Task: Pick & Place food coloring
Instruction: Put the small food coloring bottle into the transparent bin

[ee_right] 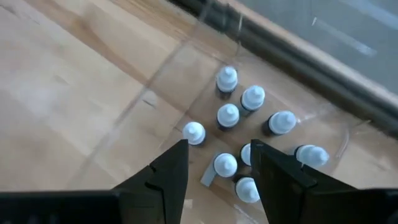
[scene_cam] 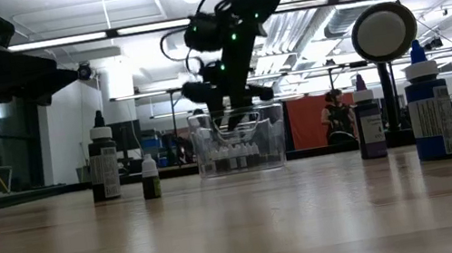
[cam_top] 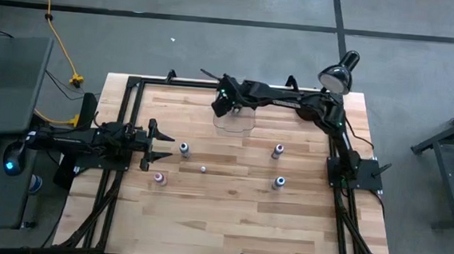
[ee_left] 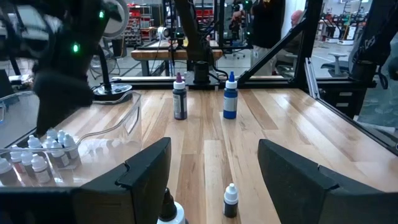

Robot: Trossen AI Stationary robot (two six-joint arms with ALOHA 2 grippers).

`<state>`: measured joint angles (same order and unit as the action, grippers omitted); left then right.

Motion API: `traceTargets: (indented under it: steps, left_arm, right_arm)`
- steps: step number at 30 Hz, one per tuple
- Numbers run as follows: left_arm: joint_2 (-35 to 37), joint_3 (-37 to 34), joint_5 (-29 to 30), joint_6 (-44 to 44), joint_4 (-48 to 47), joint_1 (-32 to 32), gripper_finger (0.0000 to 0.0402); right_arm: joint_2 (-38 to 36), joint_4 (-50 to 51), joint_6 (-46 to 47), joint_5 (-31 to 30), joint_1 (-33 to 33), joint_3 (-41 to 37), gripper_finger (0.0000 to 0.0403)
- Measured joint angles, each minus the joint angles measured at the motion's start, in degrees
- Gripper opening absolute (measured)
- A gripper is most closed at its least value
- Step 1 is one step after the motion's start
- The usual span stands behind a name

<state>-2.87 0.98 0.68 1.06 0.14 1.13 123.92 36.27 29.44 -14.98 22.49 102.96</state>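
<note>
Nearest the bench's (cam_top: 228, 223) front edge the wood is bare; a little farther in, toward the left edge, the left gripper (cam_top: 160, 145) waits well above the wood with its fingers spread and nothing between them, a pink-bodied bottle (cam_top: 158, 177) just in front of it and a dark one (cam_top: 184, 148) just beyond its tips. Past these, loose bottles of food coloring stand apart across the middle — a tiny one (cam_top: 203, 169), a blue one (cam_top: 279, 183) and a purple one (cam_top: 276, 151) toward the right edge. At the back edge sits the clear bin (scene_cam: 239, 141), already holding a cluster of white-capped bottles (ee_right: 227, 115), and the right gripper (ee_right: 217, 163) hangs just above them, fingers parted and gripping nothing. The risk lies here: the fingertips hang close over the caps, so a sideways or tilted withdrawal could topple the upright bottles or catch the bin's wall and drag it toward the back edge. A straight lift looks safest. Later on, the left gripper could knock over the dark bottle beyond its tips if it swings while lowering.
</note>
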Motion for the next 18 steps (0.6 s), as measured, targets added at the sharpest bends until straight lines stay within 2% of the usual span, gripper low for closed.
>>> traceTargets:
  steps: [9, 15, 18]
  left_arm:
    - [0.0, 0.0, 0.07, -0.01, 0.0, -0.01, 0.0239]
    - [0.0, -0.01, 0.1, 0.0, 0.0, -0.01, 0.0239]
    - [0.0, -0.01, 0.12, 0.0, -0.01, 0.0, 0.0239]
  right_arm:
    - [-6.82, 2.41, -5.29, 1.15, -0.86, 0.0, 0.0162]
    - [-12.1, 2.23, -10.47, 3.74, -2.94, 0.02, 0.0162]
    - [-14.52, 2.04, -12.86, 6.93, -3.83, 0.02, 0.0163]
